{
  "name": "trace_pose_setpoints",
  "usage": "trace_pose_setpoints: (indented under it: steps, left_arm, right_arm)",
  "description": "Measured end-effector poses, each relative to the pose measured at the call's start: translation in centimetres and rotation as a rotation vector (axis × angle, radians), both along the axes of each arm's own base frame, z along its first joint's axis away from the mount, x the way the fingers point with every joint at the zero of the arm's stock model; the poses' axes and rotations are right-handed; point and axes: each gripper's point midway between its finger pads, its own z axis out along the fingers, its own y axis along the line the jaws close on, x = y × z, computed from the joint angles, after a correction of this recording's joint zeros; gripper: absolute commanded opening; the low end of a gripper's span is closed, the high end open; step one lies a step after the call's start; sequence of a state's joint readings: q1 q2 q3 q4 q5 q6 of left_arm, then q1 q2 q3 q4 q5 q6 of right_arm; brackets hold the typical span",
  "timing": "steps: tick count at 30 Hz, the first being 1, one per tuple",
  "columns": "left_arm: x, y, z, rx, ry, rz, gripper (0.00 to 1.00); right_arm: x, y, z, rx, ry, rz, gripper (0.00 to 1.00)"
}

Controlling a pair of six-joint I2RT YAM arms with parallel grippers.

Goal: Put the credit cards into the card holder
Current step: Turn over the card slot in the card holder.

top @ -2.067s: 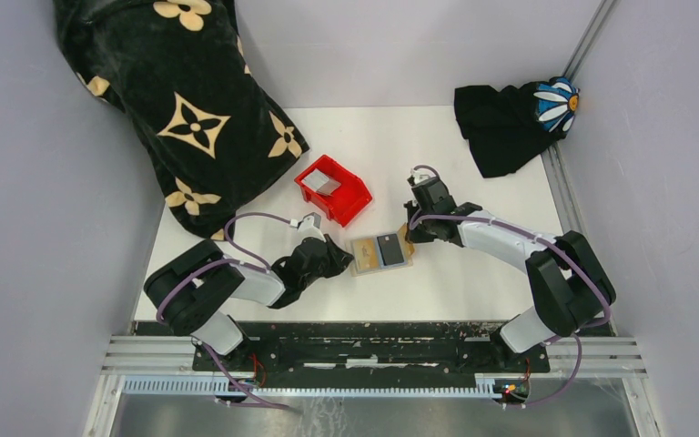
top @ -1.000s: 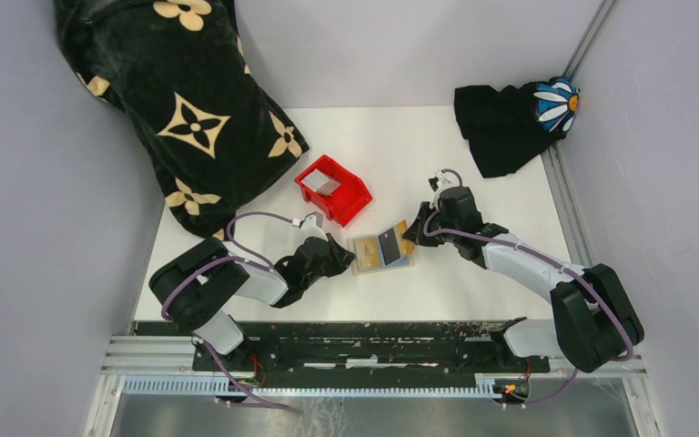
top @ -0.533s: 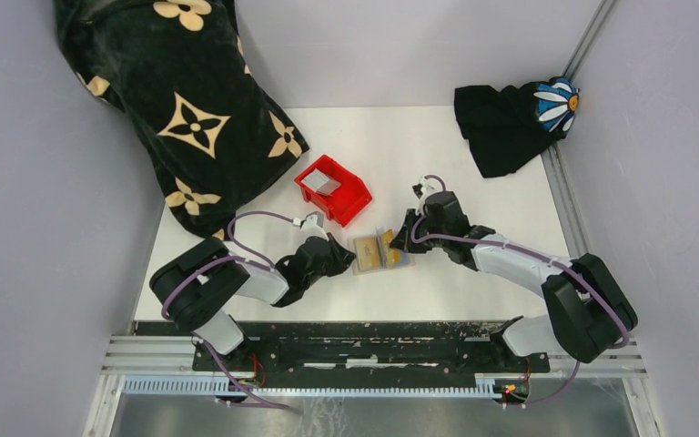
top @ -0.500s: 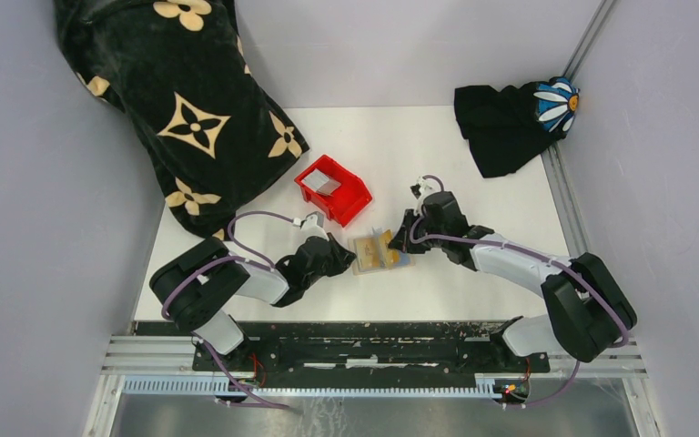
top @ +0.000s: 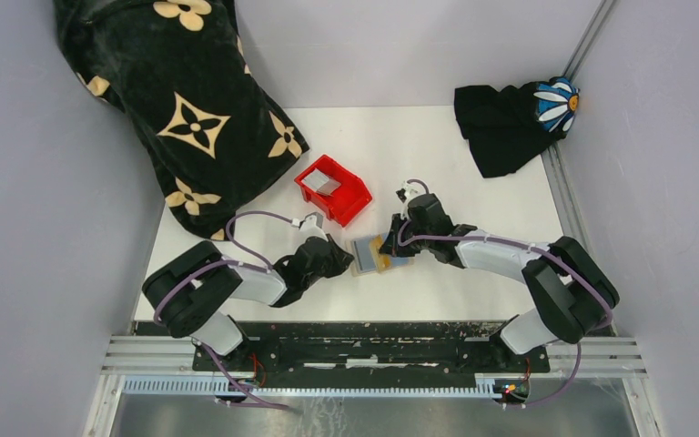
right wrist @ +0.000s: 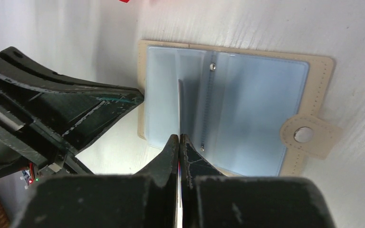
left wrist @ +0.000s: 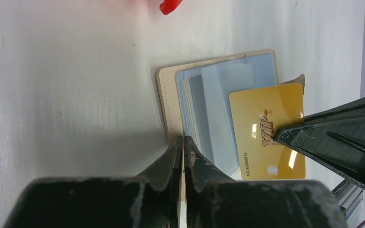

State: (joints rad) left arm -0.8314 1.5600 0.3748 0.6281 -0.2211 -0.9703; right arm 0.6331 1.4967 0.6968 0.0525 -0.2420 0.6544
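Note:
The tan card holder [top: 364,252] lies open on the white table, its pale blue inner slots [right wrist: 261,109] facing up and its snap tab [right wrist: 309,135] on one side. My left gripper [left wrist: 183,141] is shut on the holder's near edge [left wrist: 168,102]. My right gripper [right wrist: 179,138] is shut on a gold credit card [left wrist: 266,130] marked VIP. The card is tilted over the holder's slots, its lower edge at them. In the top view both grippers meet at the holder, the left gripper [top: 342,260] from the left and the right gripper [top: 390,244] from the right.
A red plastic bin [top: 344,202] stands just behind the holder with a grey card [top: 326,185] inside. A black bag with tan flowers [top: 173,100] fills the back left. A black cloth with a daisy [top: 510,118] lies at the back right.
My right gripper has carried the gold card leftward, from the holder's right end to over its slots. My left gripper has stayed shut on the holder's edge.

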Motion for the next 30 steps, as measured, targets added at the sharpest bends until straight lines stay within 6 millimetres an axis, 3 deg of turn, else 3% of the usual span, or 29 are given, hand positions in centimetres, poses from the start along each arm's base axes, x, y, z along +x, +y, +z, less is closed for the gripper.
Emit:
trace_pose_setpoints:
  steps: [9, 13, 18, 22, 30]
  left_arm:
    - [-0.5, 1.0, 1.3, 0.006, -0.011, 0.011, 0.1]
    - [-0.5, 0.7, 2.9, -0.022, -0.04, 0.004, 0.11]
    - [-0.8, -0.3, 3.4, -0.023, -0.052, -0.03, 0.12]
    - [-0.5, -1.7, 3.2, -0.014, -0.051, -0.052, 0.12]
    - [-0.1, -2.8, 1.0, 0.034, -0.008, -0.068, 0.12]
  right_arm:
    - [0.3, 0.1, -0.9, -0.008, 0.008, -0.006, 0.01]
    - [0.4, 0.1, -0.8, -0.008, 0.002, -0.008, 0.01]
    - [0.2, 0.4, -0.8, -0.013, -0.004, -0.002, 0.01]
    - [0.2, 0.5, -0.7, -0.017, -0.01, -0.002, 0.01]
    - [0.2, 0.4, -0.5, -0.024, -0.018, -0.004, 0.01]
